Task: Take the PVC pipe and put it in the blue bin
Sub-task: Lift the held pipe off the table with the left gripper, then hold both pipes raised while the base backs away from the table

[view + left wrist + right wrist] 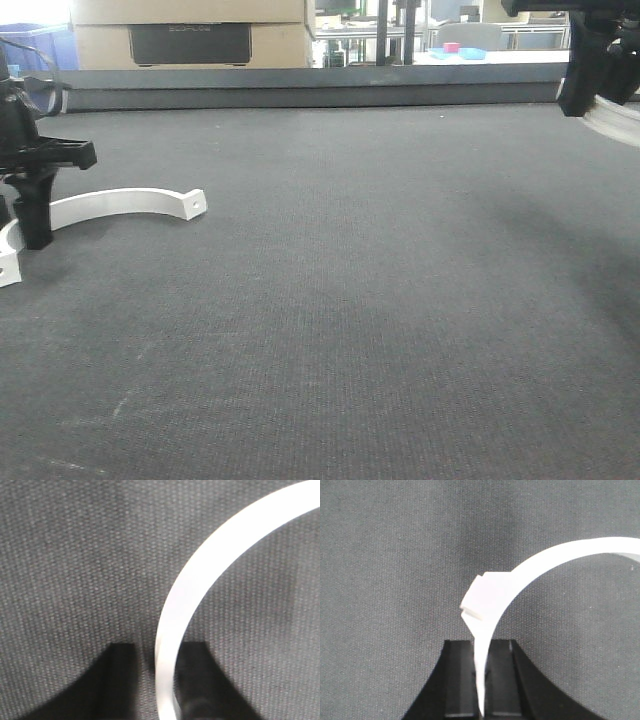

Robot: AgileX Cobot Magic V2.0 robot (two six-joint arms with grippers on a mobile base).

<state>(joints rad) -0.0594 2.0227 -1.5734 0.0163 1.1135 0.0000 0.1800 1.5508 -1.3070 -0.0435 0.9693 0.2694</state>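
A white curved PVC pipe piece (120,202) lies on the dark grey table at the far left. My left gripper (33,225) stands down on the table astride it. In the left wrist view the arc (200,570) runs between the fingers of the open left gripper (157,650); the right finger touches it and the left one stands apart. High at the right, my right gripper (590,100) is shut on a second white curved piece (615,120). The right wrist view shows the right gripper (482,647) pinching that piece (530,570) by its end. A blue bin (40,45) shows at the back left.
The grey felt table (350,300) ends at a raised back edge (300,97). A cardboard box (190,30) stands behind that edge, with benches and small coloured items (460,50) farther back.
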